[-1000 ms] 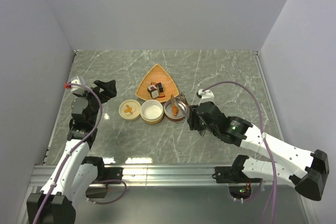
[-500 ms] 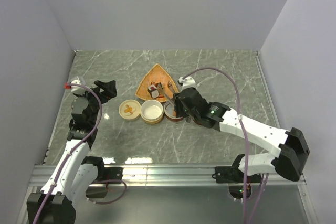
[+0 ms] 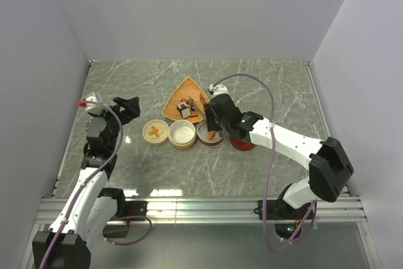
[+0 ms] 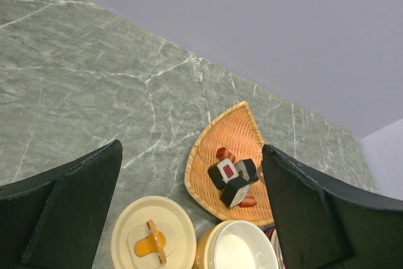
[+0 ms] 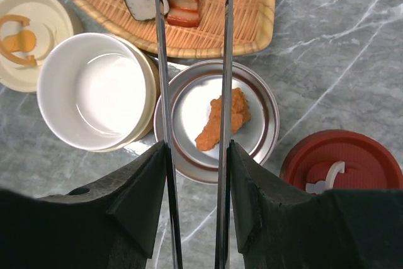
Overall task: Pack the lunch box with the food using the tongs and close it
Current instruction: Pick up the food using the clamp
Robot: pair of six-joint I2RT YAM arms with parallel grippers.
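The right gripper (image 5: 194,181) is clamping slim grey metal tongs (image 5: 225,42), thin arms pointing twelve o'clock; the left gripper (image 4: 189,155) is gaping wide.

No words, numbers, brand names or signs could be read in any view. Only plain shapes were seen. An orange shape was found on the cream round lid (image 4: 151,244), and a white shape on the red round lid (image 5: 359,155). Neither shape was made of letters.
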